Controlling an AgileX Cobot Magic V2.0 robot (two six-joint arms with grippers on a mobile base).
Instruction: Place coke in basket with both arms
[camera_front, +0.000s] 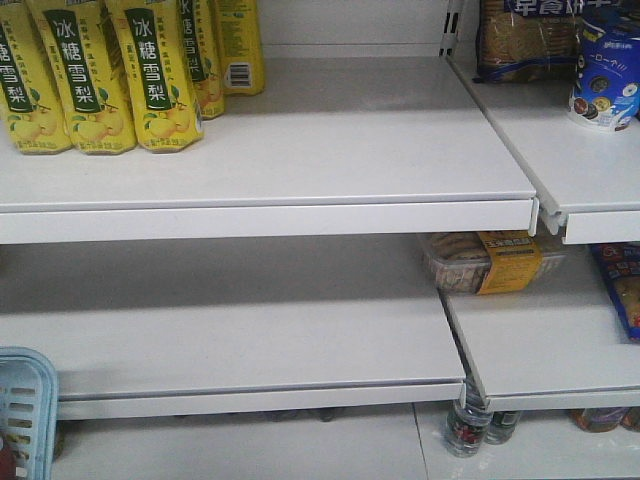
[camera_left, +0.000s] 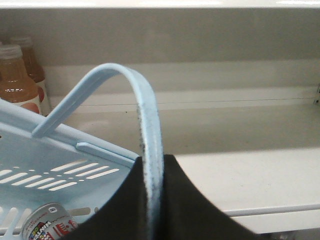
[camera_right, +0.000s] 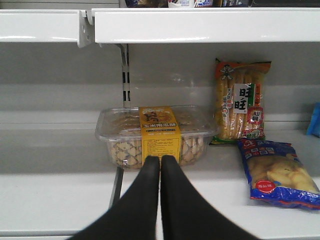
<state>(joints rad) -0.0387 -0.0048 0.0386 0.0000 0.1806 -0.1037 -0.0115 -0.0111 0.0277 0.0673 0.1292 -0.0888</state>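
While the slim red-and-white coke container (camera_left: 47, 225) lay low inside the light blue slotted plastic basket (camera_left: 35, 167), I judged the placing nearly done; keeping the basket level mattered most. My left gripper (camera_left: 152, 200) pinched the basket's flat swing handle (camera_left: 145, 115) between black jaws. My right gripper (camera_right: 160, 170) hung empty, jaws pressed together, pointing at a far clear plastic biscuit box (camera_right: 155, 132).

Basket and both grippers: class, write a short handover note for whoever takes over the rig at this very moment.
Left gripper: shut on the basket handle, holding it up.
Right gripper: shut, empty, facing a clear biscuit box on the shelf.
A patterned can-like item lies in the basket; whether it is the coke is unclear.
Left: confirm the coke is in; if not, find and place it.
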